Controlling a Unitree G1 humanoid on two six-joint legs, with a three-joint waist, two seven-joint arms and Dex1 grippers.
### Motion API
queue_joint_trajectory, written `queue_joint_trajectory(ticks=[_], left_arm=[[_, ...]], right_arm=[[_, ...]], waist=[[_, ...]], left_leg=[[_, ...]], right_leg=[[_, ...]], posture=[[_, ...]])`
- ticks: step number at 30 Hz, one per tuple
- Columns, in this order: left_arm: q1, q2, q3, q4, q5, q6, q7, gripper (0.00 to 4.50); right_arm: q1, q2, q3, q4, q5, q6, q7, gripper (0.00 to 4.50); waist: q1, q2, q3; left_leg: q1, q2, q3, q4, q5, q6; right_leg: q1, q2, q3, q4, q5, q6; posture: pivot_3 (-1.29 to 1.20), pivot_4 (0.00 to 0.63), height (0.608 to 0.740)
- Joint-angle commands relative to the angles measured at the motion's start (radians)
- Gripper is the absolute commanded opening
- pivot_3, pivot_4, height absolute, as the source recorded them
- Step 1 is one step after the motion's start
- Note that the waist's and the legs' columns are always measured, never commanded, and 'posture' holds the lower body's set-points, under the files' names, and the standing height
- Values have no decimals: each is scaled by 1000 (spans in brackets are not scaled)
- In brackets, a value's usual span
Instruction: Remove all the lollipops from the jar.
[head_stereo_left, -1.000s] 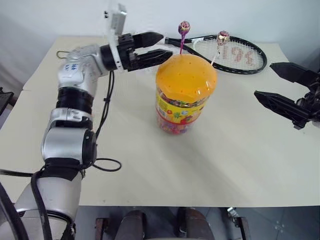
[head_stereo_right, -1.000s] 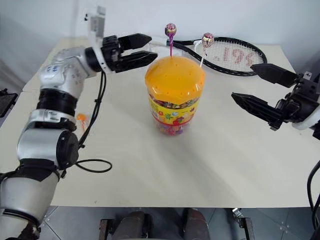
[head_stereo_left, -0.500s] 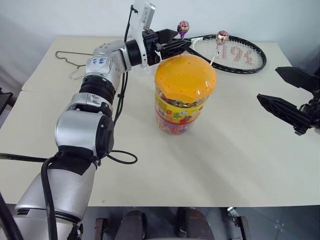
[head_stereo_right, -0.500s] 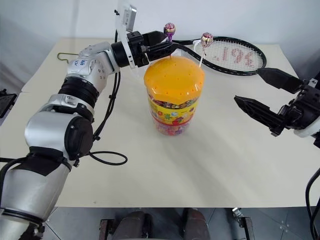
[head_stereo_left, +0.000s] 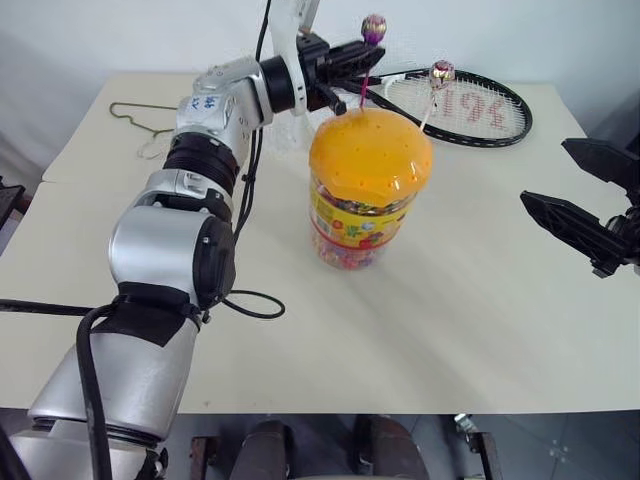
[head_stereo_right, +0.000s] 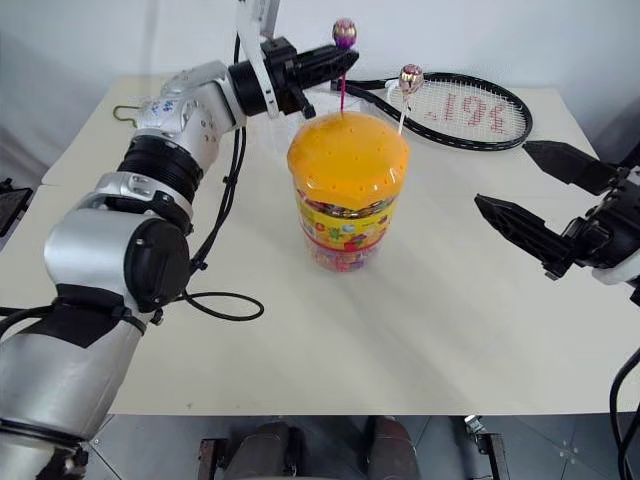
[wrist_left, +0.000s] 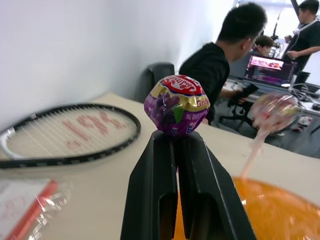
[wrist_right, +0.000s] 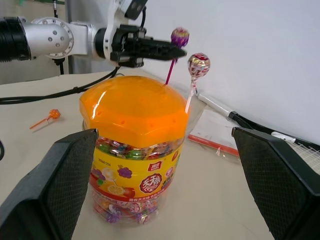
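You see the left gripper (wrist_left: 176, 145) clamped on the purple lollipop (wrist_left: 177, 105) just under its head, above the orange lid (wrist_left: 270, 212), racket (wrist_left: 65, 132) beyond.

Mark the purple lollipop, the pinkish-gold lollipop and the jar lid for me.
purple lollipop (wrist_left: 176, 105): left wrist view, on its wrapped head.
pinkish-gold lollipop (wrist_right: 198, 65): right wrist view, on its wrapped head.
jar lid (head_stereo_right: 348, 160): right eye view, on the middle of the orange dome.

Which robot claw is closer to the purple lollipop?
Left. The left claw is shut on the purple lollipop, just under its head. The right claw waits open, far off to the jar's other side.
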Motion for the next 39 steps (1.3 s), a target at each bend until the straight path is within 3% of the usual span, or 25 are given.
queue_joint_trajectory(ticks=[1, 7, 13, 17, 21, 26, 30, 39], left_arm=[[-87, 12, 45, -15, -23, -41, 9, 38], [-151, 54, 77, -17, -9, -50, 82, 38], [-97, 198, -44, -66, 109, 188, 99, 38], [55, 311, -114, -234, 151, 409, 69, 38], [283, 426, -162, -584, 142, 726, 43, 38], [524, 505, -105, -955, 114, 1105, 153, 38], [781, 599, -121, -1319, 15, 1416, 148, 38], [1020, 621, -106, -1458, -157, 1466, 298, 38]], right_arm=[[2, -1, -43, -27, 24, -25, -6, 4500], [-18, -12, -24, -21, 39, -19, 1, 4500], [-39, -35, 21, -4, 60, -2, 47, 4500], [-58, -77, 47, 41, 65, 13, 125, 4500], [-88, -129, 97, 104, 46, 23, 209, 4500], [-152, -142, 163, 156, 28, 21, 265, 4500], [-226, -118, 262, 210, -14, 1, 308, 4500], [-314, -84, 338, 275, -63, -10, 346, 4500]], waist=[[0, 0, 0], [-1, 0, 0], [-9, 1, 0], [-7, 1, 0], [-8, 0, 0], [-2, -1, 0], [-5, -1, 0], [-1, -1, 0]], left_leg=[[0, 0, 0, 0, 0, 0], [0, 0, 0, 0, 0, 0], [2, 0, 1, -1, 0, 0], [2, 0, 1, -1, 0, 0], [1, 1, 1, 0, 0, 0], [1, 1, 0, 1, 0, 0], [1, 1, 0, 2, 0, 0], [2, 1, 0, 2, 0, 0]], right_leg=[[0, 0, 0, 0, 0, 0], [0, 0, 0, 0, 0, 0], [0, 0, 1, 0, 0, 0], [0, 0, 2, 1, 0, 0], [-1, 0, 2, 1, 0, 0], [-1, 0, 2, 1, 0, 0], [0, 0, 3, 2, 0, 0], [0, 0, 4, 4, 0, -1]], posture=[[0, 150, 740], [0, 150, 740], [0, 150, 740], [0, 150, 740], [0, 150, 740], [0, 150, 740], [0, 150, 740], [0, 150, 740]])
